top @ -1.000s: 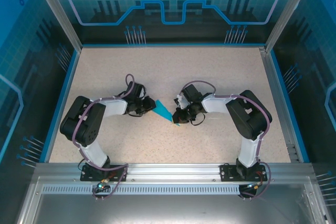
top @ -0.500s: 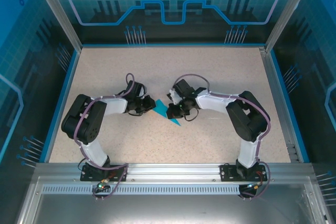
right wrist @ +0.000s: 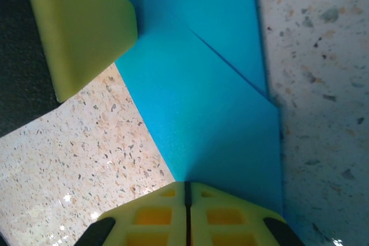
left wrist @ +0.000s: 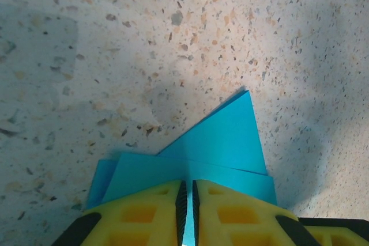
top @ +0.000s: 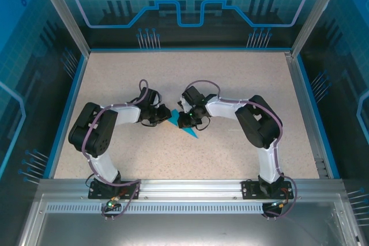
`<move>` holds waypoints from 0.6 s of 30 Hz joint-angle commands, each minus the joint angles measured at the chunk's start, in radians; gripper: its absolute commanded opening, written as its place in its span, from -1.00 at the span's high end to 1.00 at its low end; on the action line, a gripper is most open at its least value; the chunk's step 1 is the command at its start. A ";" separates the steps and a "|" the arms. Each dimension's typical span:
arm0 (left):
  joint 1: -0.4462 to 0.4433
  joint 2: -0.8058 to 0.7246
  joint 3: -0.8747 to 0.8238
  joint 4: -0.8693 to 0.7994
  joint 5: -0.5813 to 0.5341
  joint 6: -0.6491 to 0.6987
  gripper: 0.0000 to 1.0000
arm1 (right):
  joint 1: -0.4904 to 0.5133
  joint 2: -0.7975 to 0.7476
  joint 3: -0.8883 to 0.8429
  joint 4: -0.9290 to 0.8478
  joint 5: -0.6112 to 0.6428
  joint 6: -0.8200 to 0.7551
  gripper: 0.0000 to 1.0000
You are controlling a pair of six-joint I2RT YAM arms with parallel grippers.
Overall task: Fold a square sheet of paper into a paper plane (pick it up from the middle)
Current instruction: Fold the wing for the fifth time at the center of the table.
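The table point(top: 230, 84) is a pale speckled stone-look surface with a blue rim, boxed in by aluminium posts point(top: 60, 10) and see-through blue panels point(top: 190, 4) printed with a circuit pattern. A metal rail point(top: 190, 191) runs along the near edge.

The paper point(top: 183, 125) lies at the middle of the table between the two wrists. It is teal-blue and already folded into overlapping layers with a sharp point toward the near side.

In the left wrist view it rises as a triangle point(left wrist: 225, 142) over a wider band. The left gripper point(left wrist: 187, 200) has its yellow fingers nipped on that band's edge.

The right gripper point(right wrist: 186, 200) has its fingers pressed together over the sheet's middle. Whether they pinch it or only rest on it is hard to tell.
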 commanded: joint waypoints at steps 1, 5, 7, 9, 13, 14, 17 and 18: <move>-0.001 0.060 -0.004 -0.126 -0.056 0.016 0.66 | -0.013 0.011 -0.044 -0.040 0.025 0.000 0.86; -0.001 0.064 0.006 -0.155 -0.082 0.016 0.67 | -0.038 -0.043 -0.150 -0.006 0.000 -0.016 0.86; -0.001 0.067 0.010 -0.165 -0.090 0.017 0.66 | -0.051 -0.077 -0.206 0.016 -0.022 -0.026 0.86; -0.001 0.072 0.012 -0.173 -0.097 0.015 0.66 | -0.062 -0.113 -0.265 0.032 -0.037 -0.037 0.86; -0.001 0.078 0.015 -0.179 -0.104 0.014 0.67 | -0.080 -0.185 -0.372 0.056 -0.055 -0.046 0.86; -0.001 0.079 0.016 -0.181 -0.106 0.016 0.67 | -0.083 -0.203 -0.395 0.057 -0.055 -0.046 0.86; -0.001 0.081 0.020 -0.185 -0.106 0.019 0.67 | -0.088 -0.257 -0.472 0.053 -0.051 -0.053 0.86; -0.001 0.080 0.021 -0.185 -0.105 0.019 0.67 | -0.088 -0.276 -0.489 0.048 -0.048 -0.055 0.86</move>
